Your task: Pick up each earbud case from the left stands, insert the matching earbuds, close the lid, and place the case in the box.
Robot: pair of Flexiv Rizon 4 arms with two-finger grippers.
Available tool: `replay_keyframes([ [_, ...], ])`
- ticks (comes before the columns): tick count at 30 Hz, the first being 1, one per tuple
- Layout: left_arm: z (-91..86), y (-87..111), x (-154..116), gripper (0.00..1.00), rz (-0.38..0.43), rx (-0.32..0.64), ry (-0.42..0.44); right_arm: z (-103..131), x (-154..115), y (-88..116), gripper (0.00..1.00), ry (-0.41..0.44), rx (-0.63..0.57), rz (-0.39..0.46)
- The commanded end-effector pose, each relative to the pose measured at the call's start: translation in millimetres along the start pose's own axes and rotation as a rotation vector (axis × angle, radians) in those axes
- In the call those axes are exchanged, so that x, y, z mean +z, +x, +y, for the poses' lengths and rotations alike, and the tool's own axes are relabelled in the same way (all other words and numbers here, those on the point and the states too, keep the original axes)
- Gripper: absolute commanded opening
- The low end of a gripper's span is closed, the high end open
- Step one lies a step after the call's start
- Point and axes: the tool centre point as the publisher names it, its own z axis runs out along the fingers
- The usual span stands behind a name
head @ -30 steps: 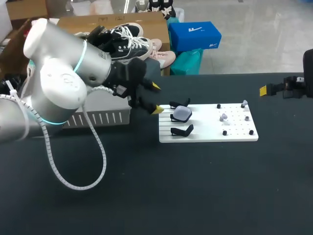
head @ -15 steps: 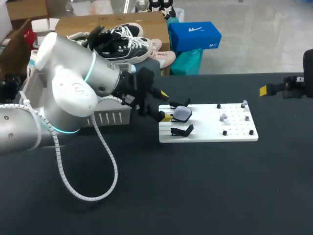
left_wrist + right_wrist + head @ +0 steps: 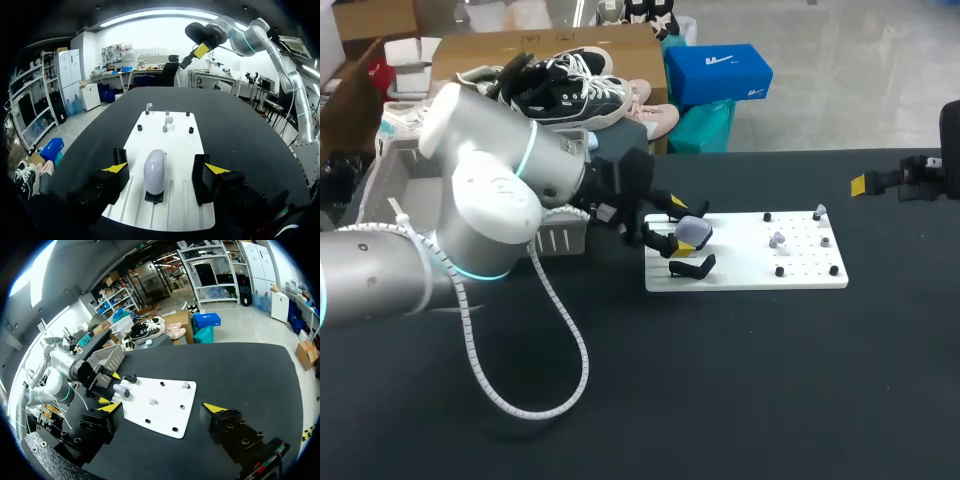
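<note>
L pincer (image 3: 165, 168) moved up astride case (image 3: 155, 170) | black tbl (image 3: 720, 380) | white board (image 3: 750, 272)

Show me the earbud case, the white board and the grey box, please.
earbud case (image 3: 155, 171): left wrist view, its rounded body.
white board (image 3: 750, 272): head view, bare near edge.
grey box (image 3: 563, 238): head view, slotted side wall.

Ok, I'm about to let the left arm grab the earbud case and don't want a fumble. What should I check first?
1. Left gripper open: ok.
2. Case between its fingers, gap on each side: ok.
3. Case upright on its stand: ok.
4. Right gripper away from the board: ok, open and off to the side.
5. Box free for the drop: cannot tell, the arm hides part of it.
</note>
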Motion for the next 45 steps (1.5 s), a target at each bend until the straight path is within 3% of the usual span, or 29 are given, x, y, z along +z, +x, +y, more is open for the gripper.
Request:
replay_keyframes([
  [1,1.9,2.0,0,1.0,-0.006,-0.001,-0.004,0,0,0,1.0,0.0,-0.001,0.001],
  [14,5.3,8.9,3,1.0,-0.003,-0.025,-0.009,0,0,0,1.0,0.0,-0.001,0.001],
  [21,7.7,10.9,4,0.9,-0.006,-0.034,-0.013,0,0,0,1.0,0.0,-0.001,0.001],
  [24,7.9,12.6,5,0.78,-0.002,-0.034,-0.013,0,0,0,1.0,0.0,-0.001,0.001],
  [31,11.1,14.1,6,0.8,0.003,-0.04,-0.013,0,0,0,1.0,0.0,-0.001,0.001],
  [45,13.1,12.3,7,0.58,0.002,-0.03,-0.006,0,0,0,1.0,0.0,-0.001,0.001],
])
